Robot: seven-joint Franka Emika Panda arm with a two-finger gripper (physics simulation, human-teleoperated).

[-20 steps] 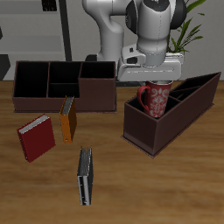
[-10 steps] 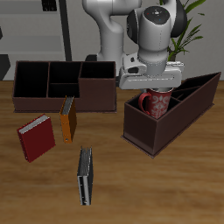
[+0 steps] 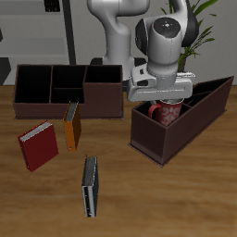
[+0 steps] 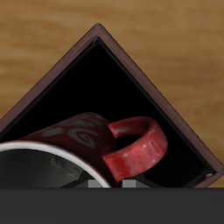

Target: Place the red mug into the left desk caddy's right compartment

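Pincer grips the red mug down inside the left compartment of the right desk caddy.

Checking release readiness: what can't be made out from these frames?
- Gripper fingers: exterior view, hidden under the robot's hand; wrist view shows only the tips.
- Red mug base: hidden by the right desk caddy wall; contact with the left compartment floor is unknown.
- Mug rim: cropped by the wrist view's edge.
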